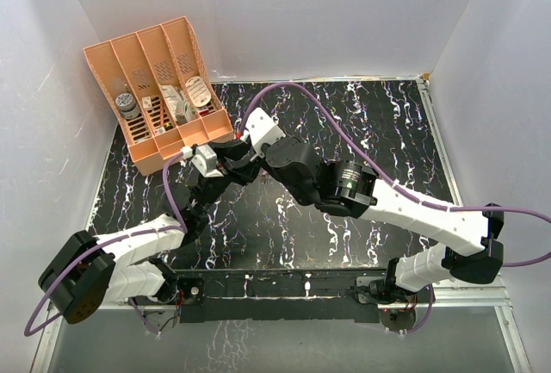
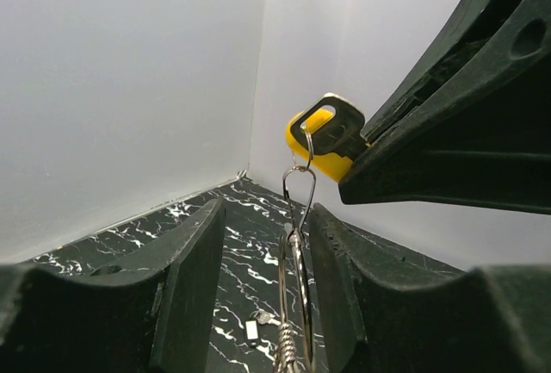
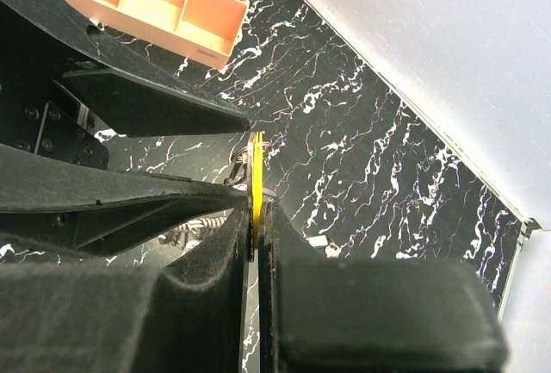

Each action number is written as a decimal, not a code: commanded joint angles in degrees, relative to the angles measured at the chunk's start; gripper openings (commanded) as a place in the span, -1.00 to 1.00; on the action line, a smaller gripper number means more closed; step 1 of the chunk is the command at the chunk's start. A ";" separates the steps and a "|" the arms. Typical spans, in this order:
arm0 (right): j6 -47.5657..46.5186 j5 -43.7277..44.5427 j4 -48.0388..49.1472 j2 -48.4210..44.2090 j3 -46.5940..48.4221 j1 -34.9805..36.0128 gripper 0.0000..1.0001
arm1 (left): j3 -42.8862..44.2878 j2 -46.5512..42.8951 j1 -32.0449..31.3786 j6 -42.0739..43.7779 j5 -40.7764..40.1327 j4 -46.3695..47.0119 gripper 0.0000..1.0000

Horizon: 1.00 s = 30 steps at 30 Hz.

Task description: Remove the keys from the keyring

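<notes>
My right gripper [image 3: 256,211] is shut on the yellow key [image 3: 256,162], which I see edge-on between its pads. In the left wrist view the yellow key head [image 2: 312,156] sits behind a black key head [image 2: 334,120], both at the tip of the right gripper's fingers [image 2: 430,149]. The thin silvery keyring [image 2: 297,261] hangs from them, edge-on, between the fingers of my left gripper [image 2: 263,218]. The left jaws stand apart; the left finger is clear of the ring and the right finger is close to it. In the top view both grippers meet mid-table [image 1: 237,162], above the surface.
An orange divided organizer [image 1: 159,89] with small items stands at the back left, close behind the grippers. A twisted wire strand [image 2: 286,357] hangs with the ring. A small white-and-silver piece [image 3: 318,241] lies on the black marbled table [image 1: 387,132]. White walls enclose the table.
</notes>
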 commanded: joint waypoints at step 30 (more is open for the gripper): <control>0.58 1.13 4.86 -1.05 0.14 0.91 -1.00 | 1.15 0.80 -2.40 2.36 -3.55 4.72 -0.26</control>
